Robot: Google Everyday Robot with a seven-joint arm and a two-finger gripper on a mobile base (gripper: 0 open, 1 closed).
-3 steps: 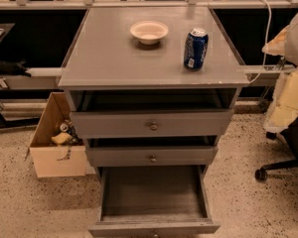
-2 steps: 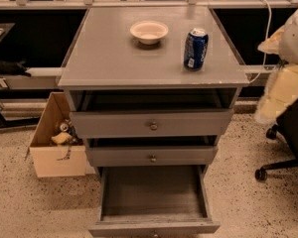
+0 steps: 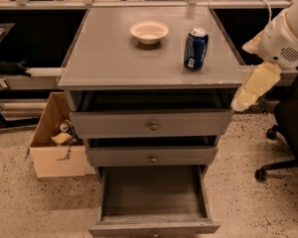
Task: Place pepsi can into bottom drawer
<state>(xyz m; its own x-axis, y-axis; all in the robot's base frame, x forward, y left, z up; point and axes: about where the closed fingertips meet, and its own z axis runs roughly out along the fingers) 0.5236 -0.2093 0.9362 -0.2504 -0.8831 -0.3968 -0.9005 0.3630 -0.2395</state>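
Note:
The pepsi can (image 3: 195, 48) stands upright on the right side of the grey cabinet top (image 3: 114, 58). It is dark blue with a silver top. The bottom drawer (image 3: 154, 197) is pulled out, and its dark wood-grain inside holds nothing. My arm comes in from the right edge. Its cream-coloured gripper (image 3: 252, 87) hangs beside the cabinet's right front corner, to the right of the can and lower, apart from it and holding nothing that shows.
A white bowl (image 3: 149, 31) sits on the cabinet top, left of the can. The two upper drawers (image 3: 152, 125) stand slightly ajar. A cardboard box (image 3: 57, 138) with clutter is on the floor at left. An office chair base (image 3: 280, 152) stands at right.
My arm has swung in from the right edge, down and left towards the cabinet's right front corner. The can, bowl and drawers have not moved.

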